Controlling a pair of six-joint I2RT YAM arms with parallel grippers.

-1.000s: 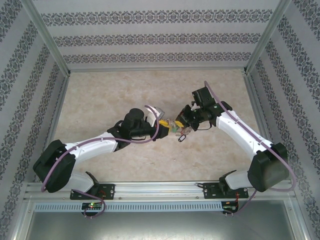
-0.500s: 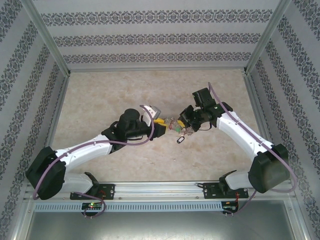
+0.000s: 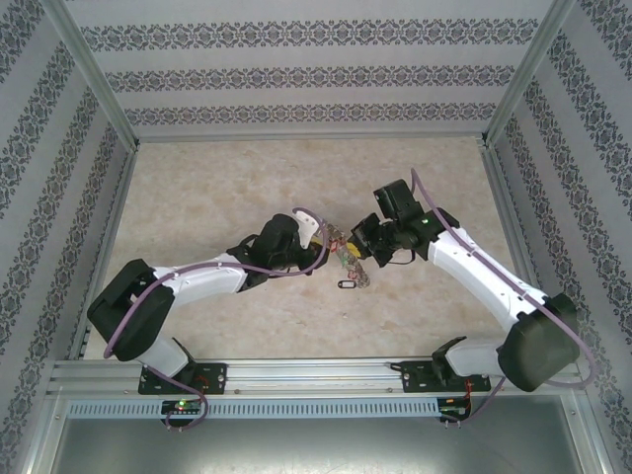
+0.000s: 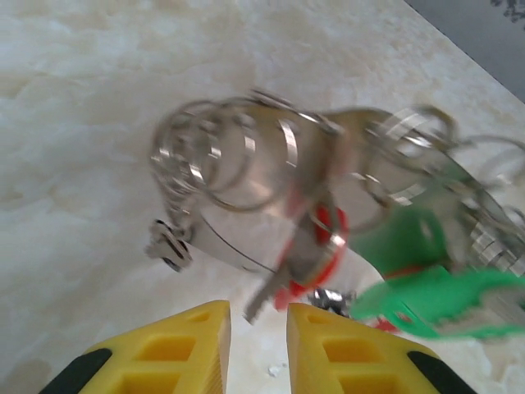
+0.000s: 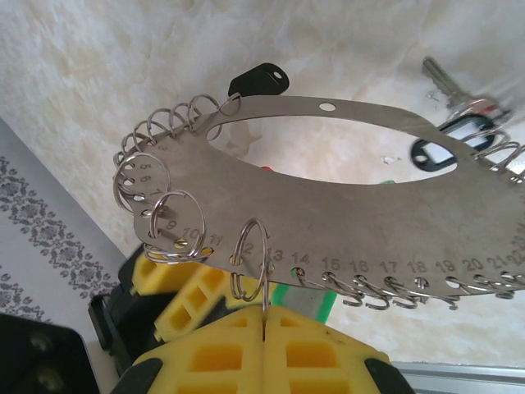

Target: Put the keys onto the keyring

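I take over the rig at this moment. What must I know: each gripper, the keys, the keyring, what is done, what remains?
Right gripper: shut on the keyring at a small ring on its edge, above the table.
Left gripper: slightly open, empty, a red key just ahead of it.
Done: red key and green key hang at the keyring; blur hides whether they are threaded. A black key is by its far edge.
To do: check those, thread the rest; a silver key seems to hang at the keyring too.
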